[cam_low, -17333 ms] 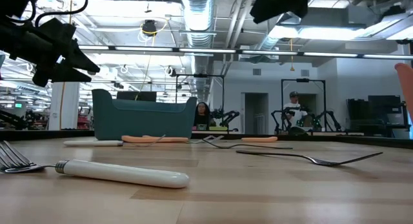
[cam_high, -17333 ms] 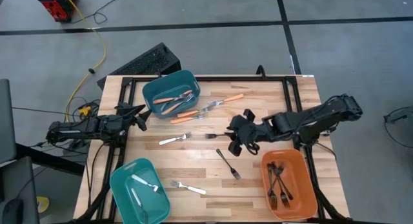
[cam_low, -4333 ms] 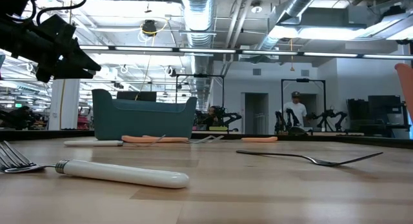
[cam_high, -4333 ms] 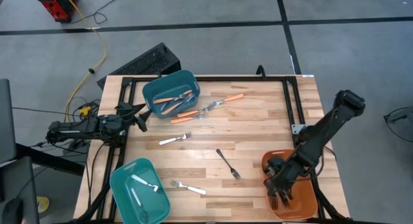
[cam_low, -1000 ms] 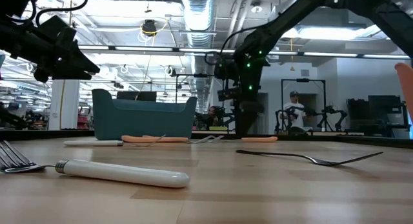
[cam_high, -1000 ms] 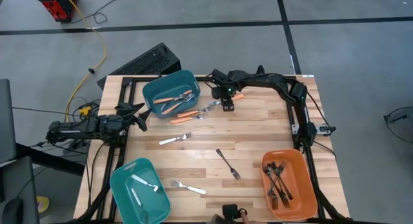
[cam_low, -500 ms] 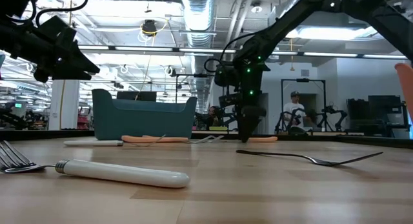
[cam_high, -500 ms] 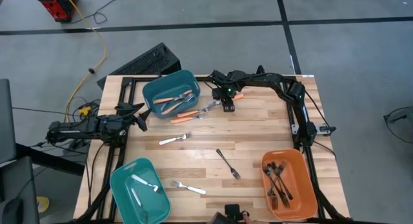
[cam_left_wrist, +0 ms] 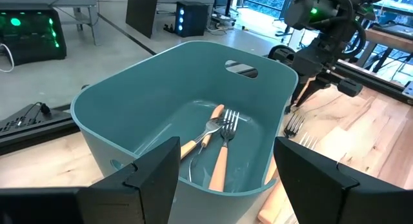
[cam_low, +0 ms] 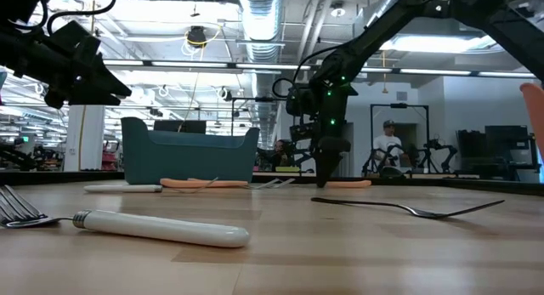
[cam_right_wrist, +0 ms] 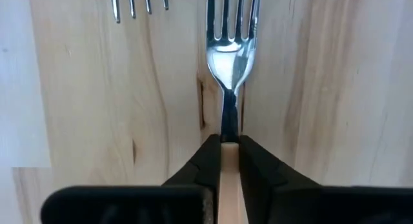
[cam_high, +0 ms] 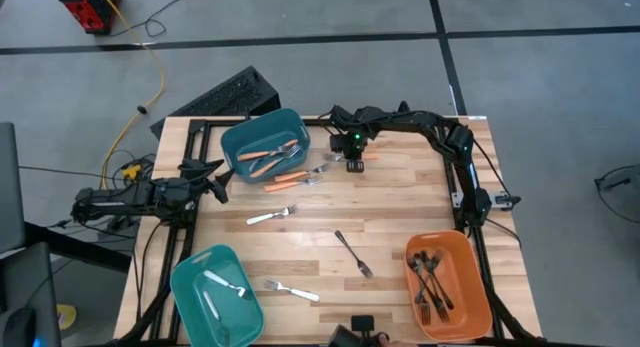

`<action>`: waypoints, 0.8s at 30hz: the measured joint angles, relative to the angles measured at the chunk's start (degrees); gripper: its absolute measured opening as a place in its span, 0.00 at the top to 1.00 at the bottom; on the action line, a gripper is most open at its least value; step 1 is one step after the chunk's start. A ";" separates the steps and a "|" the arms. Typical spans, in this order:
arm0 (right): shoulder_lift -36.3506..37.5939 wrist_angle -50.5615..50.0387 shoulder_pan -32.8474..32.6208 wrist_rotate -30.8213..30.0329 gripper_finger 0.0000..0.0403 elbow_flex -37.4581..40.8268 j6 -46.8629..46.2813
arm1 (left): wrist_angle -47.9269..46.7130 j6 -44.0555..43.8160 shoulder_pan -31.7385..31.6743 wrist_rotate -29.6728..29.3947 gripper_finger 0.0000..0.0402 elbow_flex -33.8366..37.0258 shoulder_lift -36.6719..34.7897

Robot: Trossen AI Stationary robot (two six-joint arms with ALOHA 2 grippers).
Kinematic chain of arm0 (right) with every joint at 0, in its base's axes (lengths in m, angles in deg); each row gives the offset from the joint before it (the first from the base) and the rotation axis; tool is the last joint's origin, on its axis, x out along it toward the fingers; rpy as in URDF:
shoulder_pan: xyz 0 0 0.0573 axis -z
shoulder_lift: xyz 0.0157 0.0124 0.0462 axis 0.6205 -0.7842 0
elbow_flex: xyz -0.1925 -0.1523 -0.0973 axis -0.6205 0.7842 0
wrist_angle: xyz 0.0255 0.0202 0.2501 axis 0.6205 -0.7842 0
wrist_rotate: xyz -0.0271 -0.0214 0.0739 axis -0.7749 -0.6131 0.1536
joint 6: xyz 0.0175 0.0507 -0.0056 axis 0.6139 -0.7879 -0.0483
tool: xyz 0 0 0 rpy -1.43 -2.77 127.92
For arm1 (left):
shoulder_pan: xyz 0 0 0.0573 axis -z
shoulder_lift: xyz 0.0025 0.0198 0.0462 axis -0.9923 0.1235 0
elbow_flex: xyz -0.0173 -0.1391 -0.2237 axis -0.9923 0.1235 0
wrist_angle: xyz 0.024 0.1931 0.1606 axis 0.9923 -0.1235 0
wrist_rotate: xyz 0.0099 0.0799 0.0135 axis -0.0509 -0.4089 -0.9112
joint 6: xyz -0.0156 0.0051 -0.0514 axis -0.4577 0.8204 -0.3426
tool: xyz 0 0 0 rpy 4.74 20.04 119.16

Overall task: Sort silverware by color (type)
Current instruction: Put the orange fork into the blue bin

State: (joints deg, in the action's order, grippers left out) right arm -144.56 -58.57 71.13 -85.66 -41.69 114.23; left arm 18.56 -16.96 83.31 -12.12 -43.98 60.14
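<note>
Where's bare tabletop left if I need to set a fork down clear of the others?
Roomiest: the wood between the black fork and the right frame rail, above the orange plastic bin. Also the strip between the two teal plastic bins, left of the white fork. Crowded: beside the upper bin, where the right pincer grips an orange-handled fork.

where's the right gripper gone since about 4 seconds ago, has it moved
Yes. The right gripper was over the orange bin at the table's near right; it now sits at the far side beside the teal bin, shut on an orange-handled fork.

Glossy metal fork tines (cam_right_wrist: 230, 30), matt wood table (cam_right_wrist: 84, 95)
</note>
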 joint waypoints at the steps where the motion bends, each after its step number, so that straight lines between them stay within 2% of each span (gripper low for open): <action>1: 0.00 0.00 -0.01 -0.03 0.86 0.00 -0.33 | 0.00 -0.02 0.00 0.00 0.42 0.00 0.00; 12: 2.03 -4.07 -1.03 -0.18 0.86 0.32 -7.58 | 0.00 -0.02 -0.01 -0.02 0.42 0.00 0.00; 24: 11.77 -3.80 -1.88 -1.16 0.86 0.12 -12.82 | 0.00 -1.17 0.00 -0.02 0.42 0.00 0.00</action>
State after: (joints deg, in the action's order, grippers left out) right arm -132.79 -62.37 69.25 -86.81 -41.57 101.41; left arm 18.56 -18.14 83.30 -12.14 -43.98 60.14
